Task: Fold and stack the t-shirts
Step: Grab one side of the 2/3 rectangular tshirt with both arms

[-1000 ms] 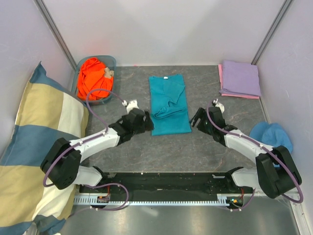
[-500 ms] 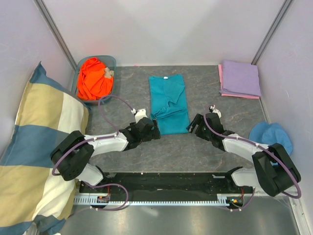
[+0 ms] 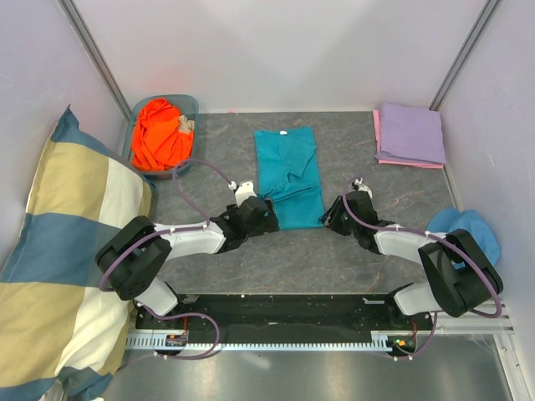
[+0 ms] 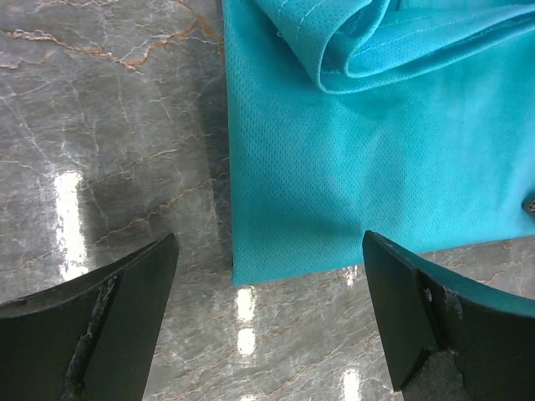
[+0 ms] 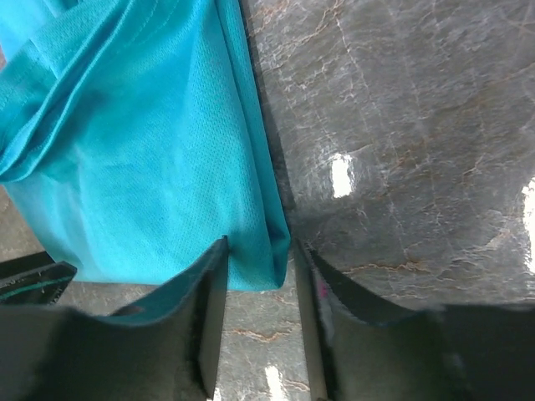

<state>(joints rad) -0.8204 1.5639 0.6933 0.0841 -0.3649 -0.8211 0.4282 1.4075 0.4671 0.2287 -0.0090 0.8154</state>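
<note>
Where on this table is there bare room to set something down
Bare table lies between the teal t-shirt and the lavender t-shirt, and between the teal shirt and the bin holding the orange t-shirt. It is crowded at the teal shirt's near corners, around the left gripper and right gripper.

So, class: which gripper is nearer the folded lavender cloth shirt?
Right. The right gripper sits at the teal shirt's near right corner; the left gripper is farther from the lavender shirt, at the opposite corner.

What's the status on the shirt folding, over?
Left tool open at teal t-shirt near-left corner. Right tool closing on near-right corner. Nothing in the way.
</note>
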